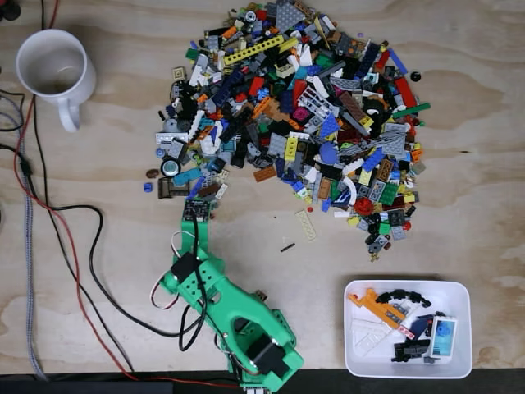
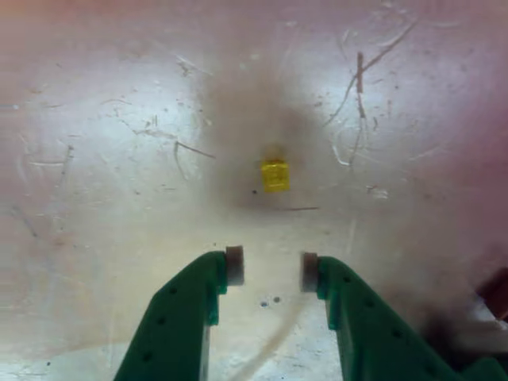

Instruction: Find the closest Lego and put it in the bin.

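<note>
Pale plywood worktop (image 1: pixel 98 238), scratched and knotted, seen from above in the fixed view. One white bin (image 1: pixel 408 328) at 4 o'clock on that worktop, holding several Lego pieces, an orange one and dark ones among them. One big Lego pile (image 1: pixel 295 123) at 12 o'clock, well apart from the bin, with stray pieces trailing off its lower edge. One yellow Lego brick (image 2: pixel 275 175) lying alone on bare wood in the wrist view, just beyond the tool's tips. One green arm (image 1: pixel 234 316) reaching from 6 o'clock up to the pile's lower left edge. Tool (image 2: pixel 271 268) parted to a moderate gap, gripping nothing, brownish-grey pads (image 2: pixel 234 265) bare. One white mug (image 1: pixel 53 70) at 10 o'clock. Red and black cables (image 1: pixel 61 222) down the left edge.
</note>
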You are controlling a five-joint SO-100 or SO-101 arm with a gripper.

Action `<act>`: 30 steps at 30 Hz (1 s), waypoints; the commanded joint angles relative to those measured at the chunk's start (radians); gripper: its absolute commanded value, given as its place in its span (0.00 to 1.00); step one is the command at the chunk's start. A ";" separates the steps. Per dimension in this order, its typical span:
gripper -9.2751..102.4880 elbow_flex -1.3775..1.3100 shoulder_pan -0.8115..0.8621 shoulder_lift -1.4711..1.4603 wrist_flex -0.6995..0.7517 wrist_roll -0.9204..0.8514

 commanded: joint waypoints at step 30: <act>0.18 0.058 0.152 -0.170 -0.239 -0.104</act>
